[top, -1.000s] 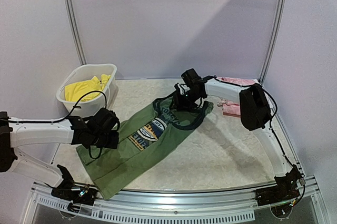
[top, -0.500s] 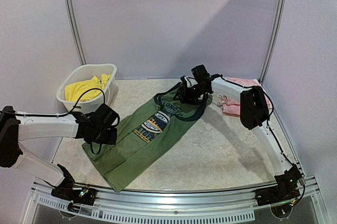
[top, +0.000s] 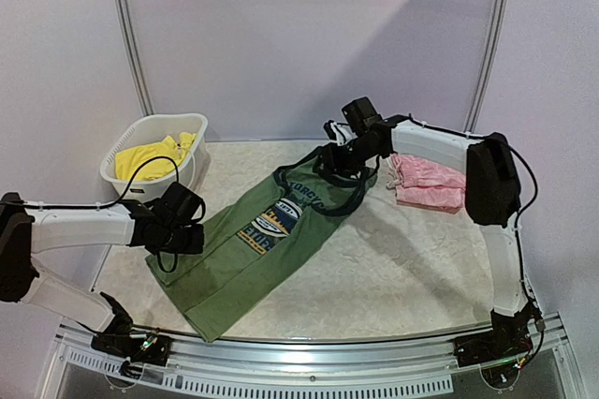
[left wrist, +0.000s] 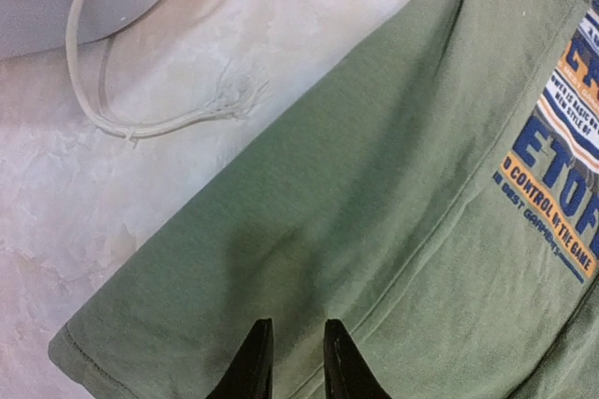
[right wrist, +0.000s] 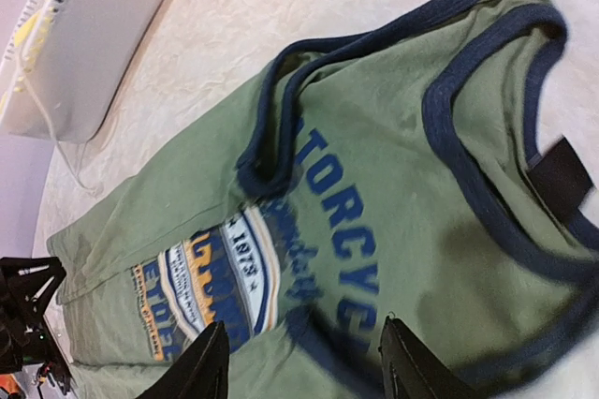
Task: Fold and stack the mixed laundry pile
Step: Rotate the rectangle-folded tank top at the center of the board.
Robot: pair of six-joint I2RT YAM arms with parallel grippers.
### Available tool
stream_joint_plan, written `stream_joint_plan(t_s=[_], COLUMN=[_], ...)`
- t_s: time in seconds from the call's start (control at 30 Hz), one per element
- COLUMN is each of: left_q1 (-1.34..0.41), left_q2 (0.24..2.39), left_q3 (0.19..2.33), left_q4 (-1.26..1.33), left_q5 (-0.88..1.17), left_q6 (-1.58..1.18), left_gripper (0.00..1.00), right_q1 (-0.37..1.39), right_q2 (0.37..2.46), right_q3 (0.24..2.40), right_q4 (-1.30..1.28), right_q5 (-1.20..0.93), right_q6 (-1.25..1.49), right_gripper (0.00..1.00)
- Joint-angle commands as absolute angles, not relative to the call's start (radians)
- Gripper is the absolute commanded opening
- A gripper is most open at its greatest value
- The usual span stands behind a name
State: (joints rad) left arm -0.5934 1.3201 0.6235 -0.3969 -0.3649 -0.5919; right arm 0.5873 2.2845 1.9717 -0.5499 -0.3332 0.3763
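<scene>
The olive-green tank top (top: 271, 240) with its blue-orange graphic lies flat and diagonal across the table. My left gripper (top: 187, 235) is low at its near-left hem. In the left wrist view the fingers (left wrist: 290, 324) stand a narrow gap apart, just above the green cloth (left wrist: 393, 155). My right gripper (top: 339, 157) hangs open above the blue-trimmed neckline (right wrist: 487, 184), holding nothing; its wide-set tips (right wrist: 304, 324) frame the graphic. Yellow shorts (top: 150, 157) lie in the basket. A folded pink garment (top: 429, 184) rests at the back right. No dark blue garment shows.
The white slotted basket (top: 154, 121) stands at the back left, just beyond the left arm. A white drawstring (left wrist: 103, 109) trails from it onto the table beside the tank top's edge. The metal table rail (top: 309, 371) runs along the near edge.
My right gripper let go of the neckline, opened wider and rose back to the right. The tank top slid slightly right. The right elbow swung aside, uncovering the pink garment.
</scene>
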Motion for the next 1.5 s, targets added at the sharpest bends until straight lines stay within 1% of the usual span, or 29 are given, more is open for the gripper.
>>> stream_joint_plan(t_s=[0.0,0.1,0.17,0.27,0.33,0.4,0.53,0.7,0.83,1.07,1.27,1.47], left_q1=[-0.547,-0.525,-0.515,-0.503,-0.499,-0.499,-0.499,-0.499,-0.499,-0.517,-0.547,-0.637], left_q2=[1.291,1.292,1.294,1.296,1.299,1.3,1.287,1.29,1.317,1.313,1.302,1.272], left_q3=[0.585,0.569,0.56,0.553,0.548,0.543,0.527,0.485,0.482,0.442,0.409,0.389], left_q4=[-0.344,-0.322,-0.314,-0.327,-0.335,-0.343,-0.361,-0.299,-0.291,-0.28,-0.27,-0.29], left_q5=[-0.329,-0.313,-0.307,-0.313,-0.312,-0.307,-0.343,-0.356,-0.346,-0.309,-0.212,-0.18], left_q6=[-0.599,-0.606,-0.616,-0.643,-0.661,-0.671,-0.708,-0.756,-0.761,-0.787,-0.825,-0.9], left_gripper=[0.19,0.19,0.19,0.19,0.19,0.19,0.19,0.2,0.19,0.18,0.17,0.17], right_q1=[0.655,0.694,0.714,0.726,0.726,0.72,0.708,0.683,0.668,0.617,0.558,0.517], right_q2=[2.12,2.068,2.043,2.014,2.001,2.005,2.057,2.101,2.133,2.197,2.241,2.331], right_q3=[1.782,1.692,1.622,1.513,1.426,1.404,1.418,1.429,1.444,1.476,1.534,1.678], right_q4=[-0.512,-0.561,-0.564,-0.542,-0.469,-0.457,-0.448,-0.422,-0.413,-0.406,-0.418,-0.496], right_q5=[-0.092,0.039,0.078,0.092,0.058,0.049,0.04,0.03,0.016,-0.028,-0.05,-0.063], right_q6=[0.45,0.51,0.565,0.621,0.636,0.64,0.637,0.636,0.635,0.611,0.574,0.516], right_gripper=[0.56,0.56,0.55,0.53,0.52,0.51,0.48,0.45,0.4,0.28,0.13,0.12])
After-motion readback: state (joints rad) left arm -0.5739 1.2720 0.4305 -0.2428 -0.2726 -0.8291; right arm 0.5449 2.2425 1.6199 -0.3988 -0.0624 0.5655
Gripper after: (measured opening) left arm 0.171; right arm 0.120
